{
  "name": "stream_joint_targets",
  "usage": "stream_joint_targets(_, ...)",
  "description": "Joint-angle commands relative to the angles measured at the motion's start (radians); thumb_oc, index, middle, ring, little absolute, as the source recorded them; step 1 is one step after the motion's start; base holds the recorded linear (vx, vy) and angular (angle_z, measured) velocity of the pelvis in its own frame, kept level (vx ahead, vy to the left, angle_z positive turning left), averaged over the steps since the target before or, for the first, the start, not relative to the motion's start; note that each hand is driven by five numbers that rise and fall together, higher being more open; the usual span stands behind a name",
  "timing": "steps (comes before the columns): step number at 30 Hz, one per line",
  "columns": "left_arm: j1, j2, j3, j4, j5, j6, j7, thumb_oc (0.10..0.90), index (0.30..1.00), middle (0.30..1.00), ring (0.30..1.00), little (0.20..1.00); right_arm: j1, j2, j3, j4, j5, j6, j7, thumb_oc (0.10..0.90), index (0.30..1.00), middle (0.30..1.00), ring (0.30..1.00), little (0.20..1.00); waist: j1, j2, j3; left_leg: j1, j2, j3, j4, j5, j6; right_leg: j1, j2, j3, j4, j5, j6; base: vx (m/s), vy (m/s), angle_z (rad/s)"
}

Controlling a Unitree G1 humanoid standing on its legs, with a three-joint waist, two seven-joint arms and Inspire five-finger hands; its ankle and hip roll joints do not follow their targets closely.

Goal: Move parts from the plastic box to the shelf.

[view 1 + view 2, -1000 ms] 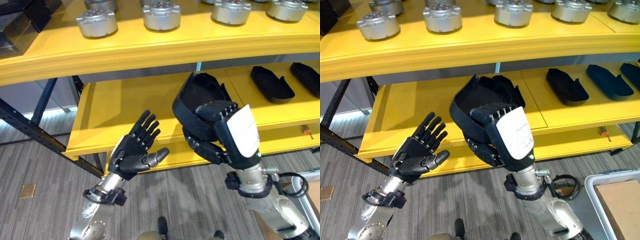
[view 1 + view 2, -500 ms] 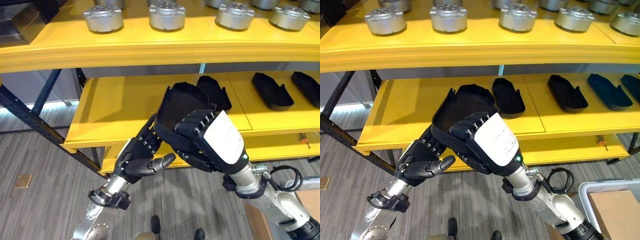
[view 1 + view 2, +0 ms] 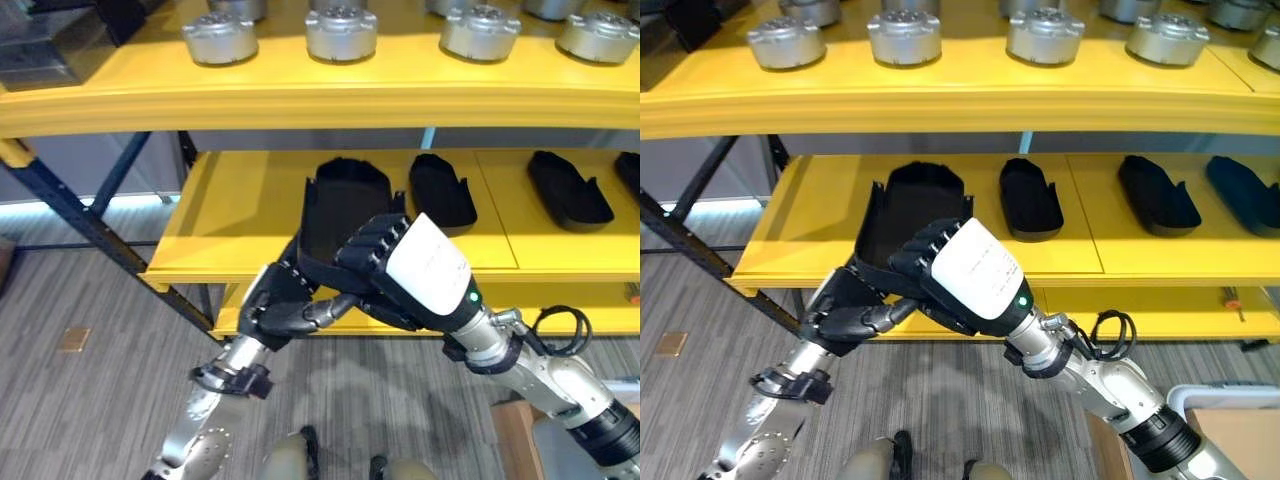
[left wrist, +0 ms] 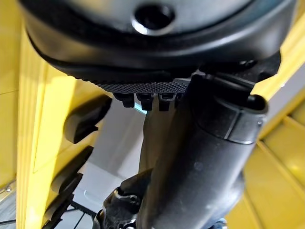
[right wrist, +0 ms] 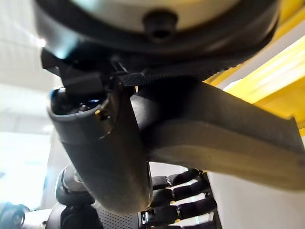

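Gripping a black tray-shaped part from below, both hands hold it at the lower shelf's front edge, long axis pointing into the shelf; right hand curled over its near end, left hand beneath.

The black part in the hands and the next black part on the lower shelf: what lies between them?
Bare yellow lower shelf lies between the held black part and the next black part, in the right eye view.

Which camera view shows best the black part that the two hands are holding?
The right eye view: the black part shows mostly, its near right corner hidden by the right hand. The left eye view shows nearly the same. The wrist views give only close pieces of its underside.
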Motion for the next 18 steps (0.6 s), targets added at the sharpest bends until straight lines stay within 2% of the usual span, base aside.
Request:
stream_joint_targets(1,-0.07,-0.042,0.033,-0.13,0.004,-0.103,-0.023,0.9,1.0,1.0,1.0,1.0,-0.033,0.011,0.008,-0.165,0.015,-0.084,-0.028,0.4,0.3,0.3,0.3,0.3,-0.02,0.042,-0.071,0.205,0.054,-0.042,-0.301,0.111,-0.032,0.042,0.015,0.059,-0.233,0.209,0.053,0.16,0.281,0.12)
stream_joint_targets(2,-0.068,-0.042,0.034,-0.131,0.002,-0.105,-0.023,0.9,1.0,1.0,1.0,1.0,-0.031,0.007,0.006,-0.166,0.016,-0.088,-0.03,0.4,0.3,0.3,0.3,0.3,-0.019,0.042,-0.07,0.212,0.056,-0.048,-0.325,0.12,-0.035,0.046,0.012,0.062,-0.235,0.208,0.055,0.17,0.326,0.05)
stream_joint_targets(3,-0.058,-0.037,0.044,-0.13,-0.013,-0.121,-0.025,0.9,1.0,1.0,1.0,1.0,-0.026,-0.025,-0.008,-0.168,0.032,-0.107,-0.037,0.4,0.3,0.3,0.3,0.3,-0.017,0.043,-0.069,0.198,0.096,-0.082,-0.421,0.178,-0.06,0.067,-0.006,0.082,-0.247,0.204,0.068,0.16,0.376,-0.05)
stream_joint_targets(4,-0.06,-0.039,0.052,-0.122,-0.022,-0.121,-0.036,0.9,1.0,1.0,1.0,1.0,-0.031,-0.044,-0.02,-0.162,0.04,-0.112,-0.039,0.4,0.3,0.3,0.3,0.3,-0.016,0.037,-0.067,0.174,0.13,-0.079,-0.462,0.217,-0.075,0.081,-0.029,0.082,-0.257,0.208,0.074,0.15,0.382,-0.13)
stream_joint_targets(6,-0.061,-0.041,0.058,-0.109,-0.04,-0.117,-0.065,0.9,1.0,1.0,1.0,1.0,-0.024,-0.059,-0.036,-0.154,0.039,-0.112,-0.039,0.4,0.3,0.3,0.3,0.3,-0.017,0.035,-0.061,0.156,0.152,-0.066,-0.479,0.237,-0.085,0.096,-0.053,0.067,-0.258,0.206,0.082,0.09,0.305,-0.12)
stream_joint_targets(7,-0.061,-0.04,0.059,-0.103,-0.045,-0.115,-0.077,0.9,1.0,1.0,1.0,1.0,-0.018,-0.067,-0.045,-0.15,0.034,-0.109,-0.038,0.4,0.3,0.3,0.3,0.3,-0.017,0.037,-0.06,0.154,0.153,-0.062,-0.484,0.232,-0.086,0.1,-0.063,0.058,-0.255,0.204,0.087,0.12,0.398,-0.06)
stream_joint_targets(8,-0.06,-0.032,0.057,-0.099,-0.047,-0.117,-0.084,0.9,1.0,1.0,1.0,1.0,-0.02,-0.078,-0.047,-0.136,0.031,-0.103,-0.043,0.4,0.3,0.3,0.3,0.3,-0.015,0.045,-0.062,0.175,0.142,-0.065,-0.502,0.201,-0.083,0.099,-0.076,0.051,-0.246,0.202,0.098,0.08,0.247,-0.05)
stream_joint_targets(9,-0.06,-0.032,0.057,-0.099,-0.047,-0.117,-0.084,0.9,1.0,1.0,1.0,1.0,-0.02,-0.078,-0.047,-0.135,0.031,-0.103,-0.043,0.4,0.3,0.3,0.3,0.3,-0.015,0.045,-0.061,0.176,0.142,-0.065,-0.502,0.2,-0.083,0.1,-0.076,0.052,-0.246,0.202,0.098,0.12,0.317,-0.01)
stream_joint_targets(11,-0.052,-0.029,0.054,-0.099,-0.024,-0.115,-0.067,0.9,1.0,1.0,1.0,1.0,-0.008,-0.074,-0.05,-0.122,0.007,-0.081,-0.035,0.4,0.3,0.3,0.3,0.3,-0.007,0.065,-0.065,0.218,0.118,-0.098,-0.523,0.16,-0.08,0.092,-0.09,0.047,-0.226,0.2,0.11,0.13,0.35,-0.15)
stream_joint_targets(13,-0.051,-0.02,0.056,-0.094,-0.016,-0.113,-0.063,0.9,1.0,1.0,1.0,1.0,-0.004,-0.076,-0.057,-0.111,0.01,-0.061,-0.029,0.4,0.3,0.3,0.3,0.3,-0.007,0.072,-0.072,0.246,0.1,-0.085,-0.534,0.139,-0.073,0.09,-0.106,0.037,-0.226,0.206,0.123,0.1,0.331,-0.28)
stream_joint_targets(15,-0.032,0.01,0.062,-0.084,-0.017,-0.121,-0.086,0.9,1.0,1.0,1.0,1.0,0.015,-0.081,-0.074,-0.098,0.001,-0.032,-0.028,0.4,0.3,0.3,0.3,0.3,0.002,0.074,-0.08,0.267,0.067,-0.083,-0.525,0.104,-0.056,0.087,-0.126,0.033,-0.216,0.21,0.142,0.13,0.408,0.01)
stream_joint_targets(16,-0.025,0.028,0.07,-0.083,-0.008,-0.118,-0.103,0.9,1.0,1.0,1.0,1.0,0.02,-0.084,-0.083,-0.098,0.005,0.009,-0.022,0.4,0.3,0.3,0.3,0.3,0.014,0.068,-0.086,0.271,0.044,-0.087,-0.517,0.087,-0.04,0.093,-0.142,0.022,-0.215,0.214,0.155,0.12,0.395,0.1)
stream_joint_targets(18,-0.016,0.046,0.074,-0.083,-0.012,-0.111,-0.116,0.9,1.0,1.0,1.0,1.0,0.026,-0.084,-0.087,-0.08,-0.004,0.042,-0.039,0.4,0.3,0.3,0.3,0.3,0.027,0.062,-0.092,0.272,0.022,-0.081,-0.513,0.072,-0.021,0.094,-0.159,0.007,-0.206,0.214,0.168,0.08,0.289,0.19)
